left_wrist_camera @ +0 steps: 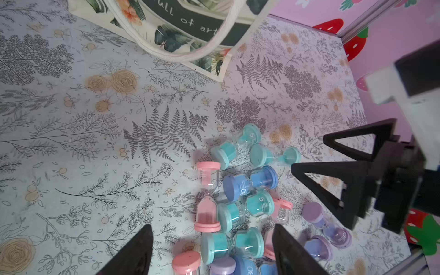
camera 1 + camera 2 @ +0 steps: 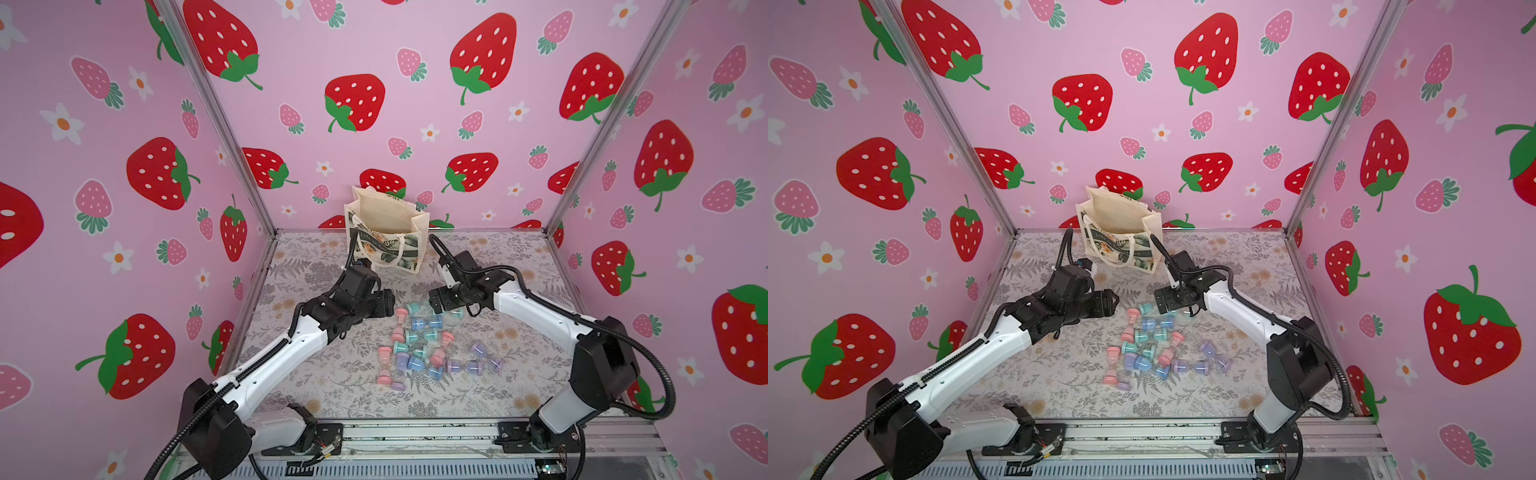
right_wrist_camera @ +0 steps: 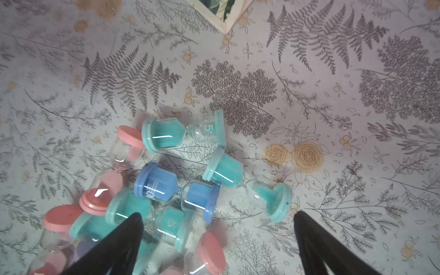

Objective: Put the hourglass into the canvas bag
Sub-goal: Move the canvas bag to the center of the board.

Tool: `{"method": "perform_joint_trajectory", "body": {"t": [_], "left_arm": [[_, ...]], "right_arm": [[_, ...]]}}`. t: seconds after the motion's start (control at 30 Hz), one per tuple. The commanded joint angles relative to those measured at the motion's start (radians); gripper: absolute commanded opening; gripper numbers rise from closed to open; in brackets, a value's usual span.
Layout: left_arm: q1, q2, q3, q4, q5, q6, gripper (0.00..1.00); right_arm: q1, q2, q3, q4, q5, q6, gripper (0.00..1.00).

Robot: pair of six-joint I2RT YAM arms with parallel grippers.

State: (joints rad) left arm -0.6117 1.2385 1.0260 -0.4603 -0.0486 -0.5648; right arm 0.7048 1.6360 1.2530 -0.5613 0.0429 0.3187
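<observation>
Black and spread wide, the right jaws hover empty over the bag-side end of a heap of hourglasses [image 2: 415,336]. A teal hourglass [image 3: 226,171] and a blue hourglass [image 3: 176,188] lie between the tips in the right wrist view, a span that looks set to straddle a single glass crosswise. The left jaws, likewise parted and holding nothing, hang at the same end from the other side, above a pink hourglass [image 1: 207,212] and its teal neighbours. Every hourglass in view lies on its side on the fern-printed table [image 2: 332,399]. Pink, teal, blue and lilac are tumbled against one another, which probably makes a pick at the heap's edge cleaner than one from its middle. Behind the heap, across a bare strip of table, the bag [image 2: 386,216] stands upright near the back wall. Its mouth gapes upward, ready to take a drop from above. Its floor is hidden, and no hourglass shows inside.
</observation>
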Motion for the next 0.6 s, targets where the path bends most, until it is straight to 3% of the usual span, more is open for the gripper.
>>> {"method": "perform_joint_trajectory", "body": {"t": [0.0,0.57], "left_arm": [[-0.022,-0.026,-0.035,0.042,-0.021,-0.039,0.82],[-0.076,-0.033,-0.112,0.083,-0.075,-0.092,0.84]], "right_arm": [[0.01,0.007,-0.032,-0.043,0.002,-0.024,1.0],[-0.034,0.176,0.033,-0.03,0.12,-0.145,0.97]]}}
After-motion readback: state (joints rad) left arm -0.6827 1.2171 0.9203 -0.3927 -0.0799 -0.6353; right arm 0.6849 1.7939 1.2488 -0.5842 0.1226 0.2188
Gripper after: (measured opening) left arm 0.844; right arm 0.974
